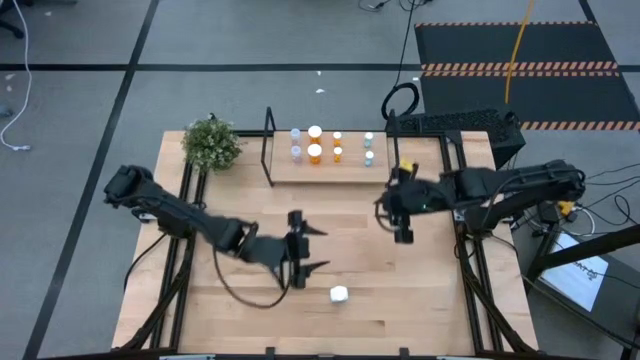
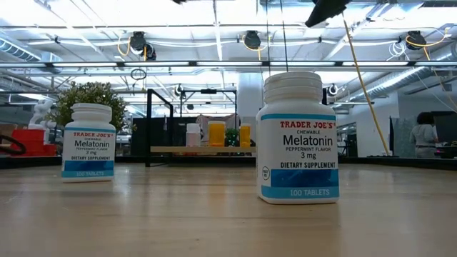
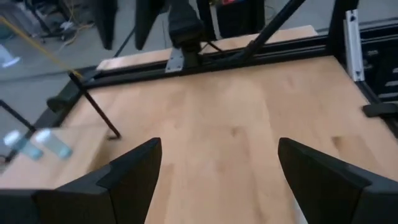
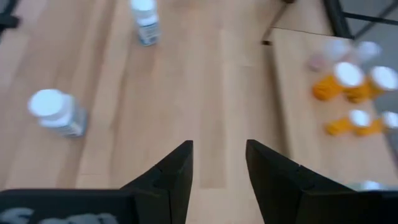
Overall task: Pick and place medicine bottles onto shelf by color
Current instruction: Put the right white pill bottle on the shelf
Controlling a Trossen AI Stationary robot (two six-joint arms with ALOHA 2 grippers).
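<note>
White bottle (image 1: 339,294) stands near the table's front edge, right of the wide-open left gripper (image 1: 302,248). Right gripper (image 1: 401,226), jaws half-parted and empty, hovers near the shelf (image 1: 340,168); a careless reach could topple bottles there.

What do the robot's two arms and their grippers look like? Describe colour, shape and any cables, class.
Both arms are dark, jointed and slender. The left gripper and right gripper each end in two black, wedge-shaped fingers with flat inner faces. A black cable loops beside the left arm; the right arm carries a small yellow tag.
</note>
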